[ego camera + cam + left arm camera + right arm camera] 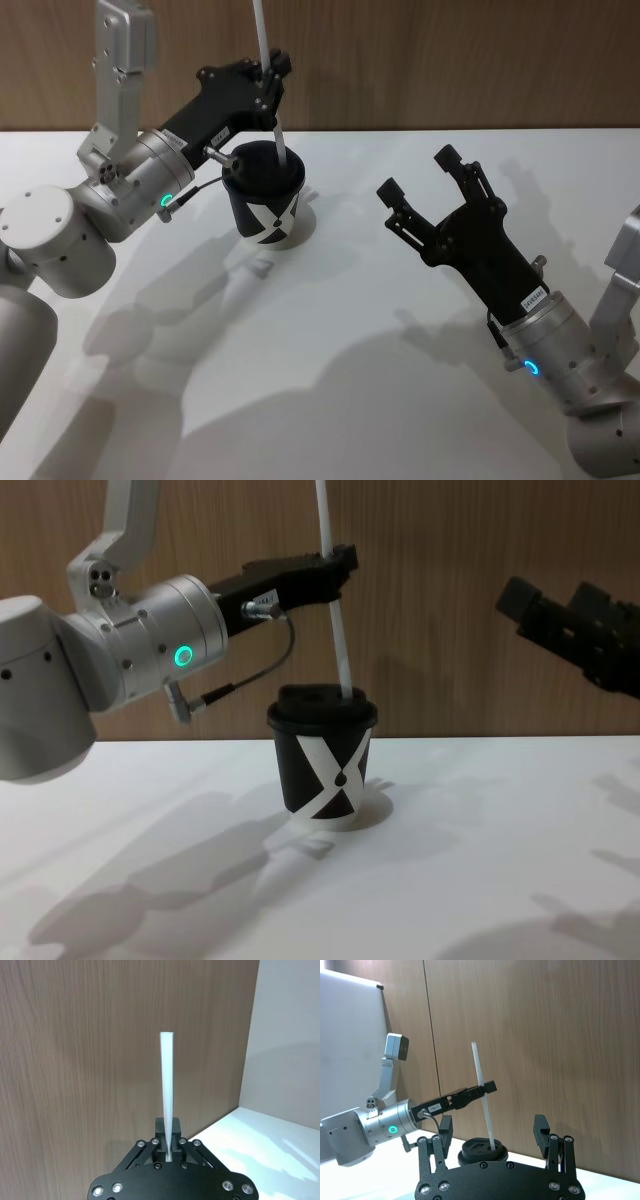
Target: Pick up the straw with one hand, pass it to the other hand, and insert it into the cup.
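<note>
Black claws (272, 72) (417, 172) on silver cylindrical wrists with glowing rings, green left, blue right.

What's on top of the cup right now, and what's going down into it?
A black domed lid caps the cup. The straw, clamped in the left pincer, enters the lid. How far it goes inside is hidden by the lid and cup wall.

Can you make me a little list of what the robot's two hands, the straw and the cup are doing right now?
left hand: shut on the straw, above the cup
right hand: open, holding nothing, off to the cup's right
straw: nearly upright, bottom end at the lid's hole
cup: standing on the white table, lid on
step: straw going into the cup
</note>
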